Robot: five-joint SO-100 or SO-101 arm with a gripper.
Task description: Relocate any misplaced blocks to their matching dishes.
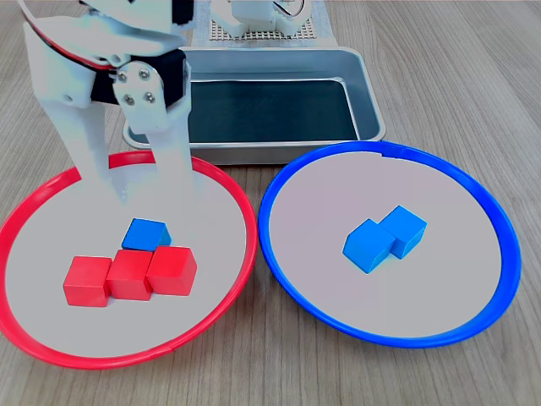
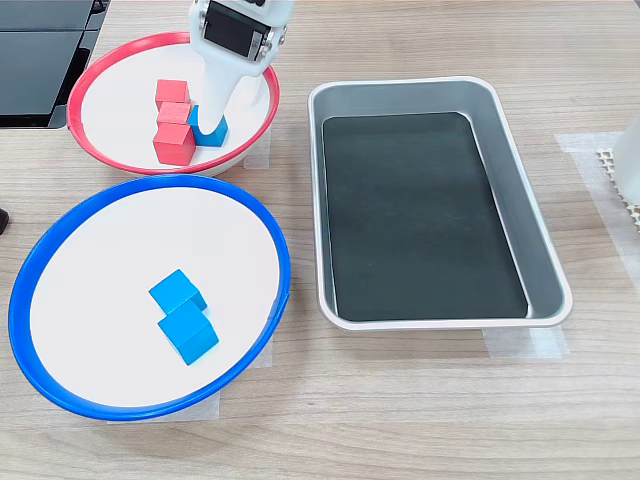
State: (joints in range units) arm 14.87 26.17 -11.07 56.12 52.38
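The red-rimmed plate [image 1: 241, 211] [image 2: 100, 80] holds three red cubes [image 1: 131, 277] [image 2: 174, 143] in a row. A blue cube [image 1: 145, 233] [image 2: 213, 133] touches the back of that row. My gripper [image 1: 148, 193] [image 2: 212, 105] is open over this plate, its two white fingers spread just behind and above the blue cube, not touching it. In the second exterior view the gripper hides part of the blue cube. The blue-rimmed plate [image 1: 473, 182] [image 2: 270, 235] holds two blue cubes [image 1: 385, 238] [image 2: 183, 315] side by side. No red cube shows in that plate.
A rectangular grey metal tray [image 1: 368, 93] [image 2: 540, 250] with a dark bottom stands behind the plates, nothing in it. The arm's white base [image 1: 254, 17] on a mesh mat is beyond the tray. A black object [image 2: 40, 50] lies at the second exterior view's top left.
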